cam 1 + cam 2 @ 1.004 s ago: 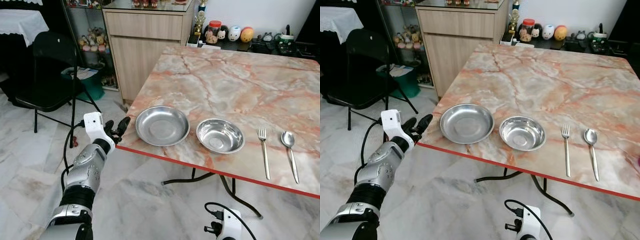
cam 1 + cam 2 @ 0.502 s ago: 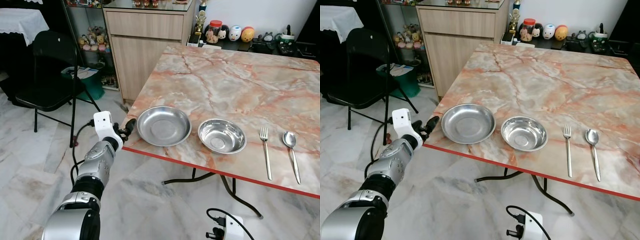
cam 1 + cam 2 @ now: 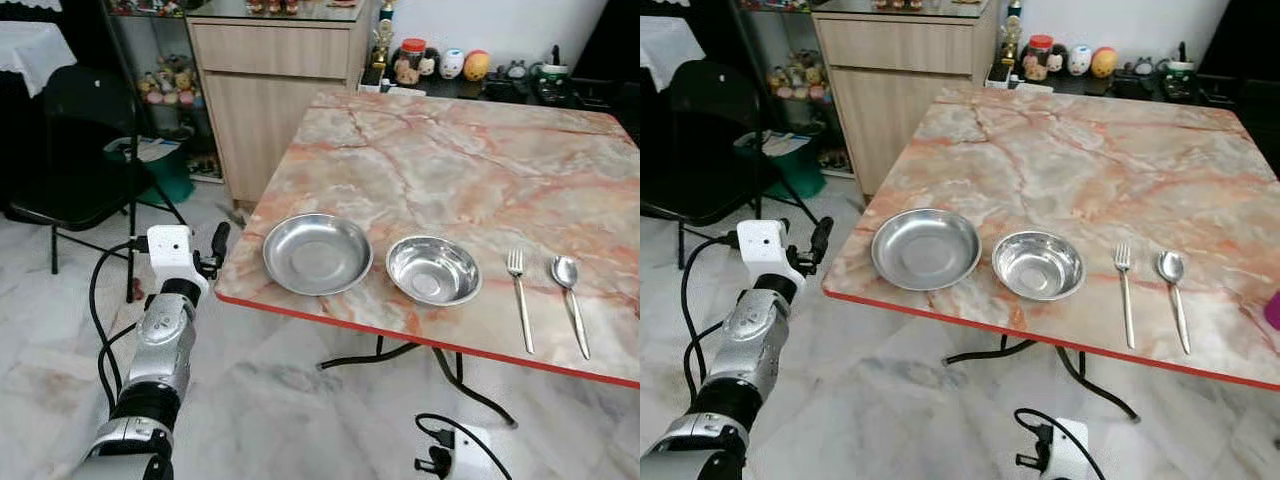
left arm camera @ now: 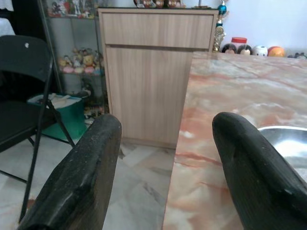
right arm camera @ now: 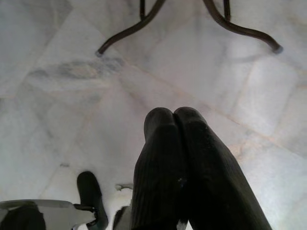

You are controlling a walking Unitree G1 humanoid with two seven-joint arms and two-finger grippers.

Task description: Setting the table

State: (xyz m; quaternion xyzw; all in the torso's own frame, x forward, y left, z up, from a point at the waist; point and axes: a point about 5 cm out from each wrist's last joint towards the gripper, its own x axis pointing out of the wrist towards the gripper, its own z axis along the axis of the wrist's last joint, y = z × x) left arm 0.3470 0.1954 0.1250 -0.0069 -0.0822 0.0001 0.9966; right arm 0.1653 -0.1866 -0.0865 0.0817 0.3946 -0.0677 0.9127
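Observation:
On the marble table (image 3: 450, 160), near its red front edge, lie a shallow steel plate (image 3: 316, 253), a steel bowl (image 3: 433, 270), a fork (image 3: 520, 298) and a spoon (image 3: 570, 300), in a row from left to right. My left gripper (image 3: 218, 245) is raised just off the table's front left corner, open and holding nothing. In the left wrist view its two fingers (image 4: 81, 182) frame the table edge, with the plate's rim (image 4: 283, 136) beyond it. My right gripper (image 5: 175, 143) hangs low over the floor, shut and empty.
A black folding chair (image 3: 70, 150) and a green bin (image 3: 165, 170) stand to the left. Behind the table's far left corner is a wooden cabinet (image 3: 280, 90). Jars and figurines (image 3: 440, 62) line the far side. The table's metal legs (image 3: 400, 350) curve over the marble floor.
The camera has shifted a little. My left arm has drawn in and its wrist has turned, so the fingers now point forward beside the table corner. The tableware has not moved.

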